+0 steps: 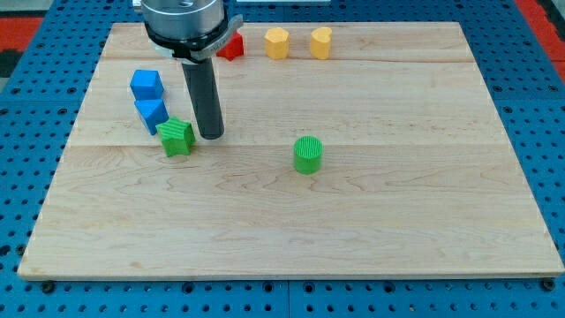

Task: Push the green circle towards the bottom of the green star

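green circle [308, 155] ribbed | green star [177, 138] | blue cube [146, 85] | red block [232, 46]

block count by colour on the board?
Blue: 2, a cube and a second block
Green: 2, star and circle
Yellow: 2, and
Red: 1, partly hidden
Total: 7

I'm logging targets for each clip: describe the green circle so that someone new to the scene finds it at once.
Start from the wooden board and look near its middle, a little below centre. The green circle stands there alone, well to the view's right of my tip and the green star. It is the only round, ribbed green block; the star is pointed.
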